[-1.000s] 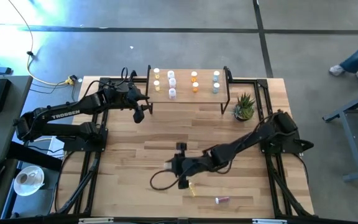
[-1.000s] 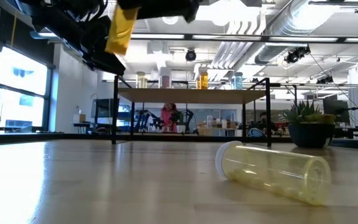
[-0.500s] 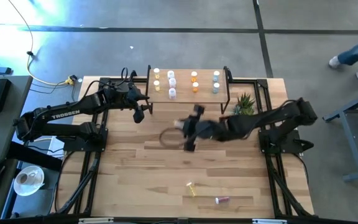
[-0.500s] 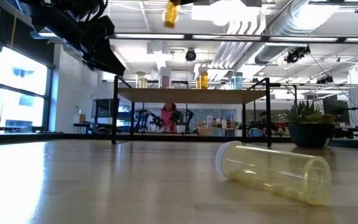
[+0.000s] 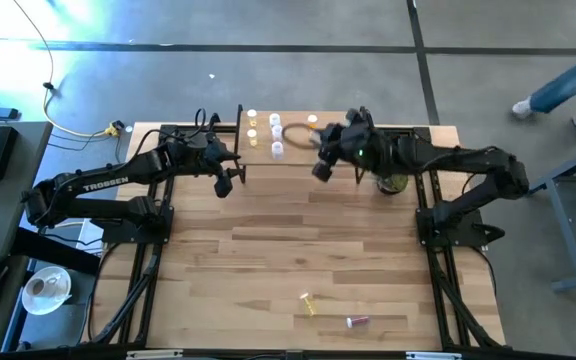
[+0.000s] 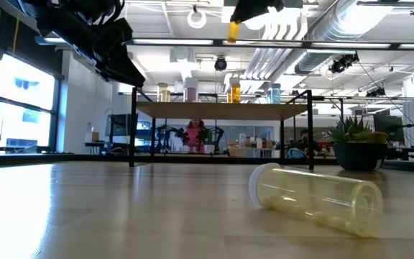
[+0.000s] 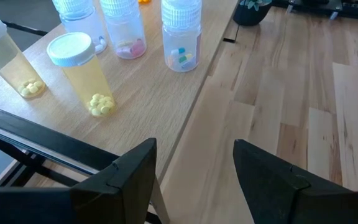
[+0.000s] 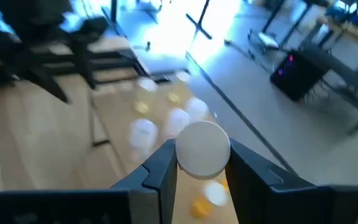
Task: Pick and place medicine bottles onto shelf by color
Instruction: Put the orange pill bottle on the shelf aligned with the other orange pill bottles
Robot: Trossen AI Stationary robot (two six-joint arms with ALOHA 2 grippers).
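- While your right gripper (image 8: 197,171) hangs high over the shelf (image 5: 303,158) with its fingers pinched on a white-capped orange bottle (image 6: 233,30), the main danger is height; let go from up there and the bottle would likely bounce, roll off the wooden top or knock over its neighbours
- If you lower it into the wrong group, the colour sorting fails; the low view shows yellowish, clear, orange and blue-grey bottles standing in turn along the shelf, so the orange one (image 6: 234,92) looks like the mark
- Your left gripper (image 7: 191,174) waits spread and empty just beside the shelf's near corner; a wide swing of the right arm could bring the two together
- On the shelf, two yellow bottles (image 7: 84,73) hold small yellow pills; a clear bottle (image 7: 181,34) holds mixed blue, white and yellow ones; another clear one (image 7: 125,28) holds pinkish pills
- On the table (image 5: 268,250), a yellow bottle (image 6: 315,196) lies on its side, and a pinkish one (image 5: 356,321) lies near it; both are still unsorted
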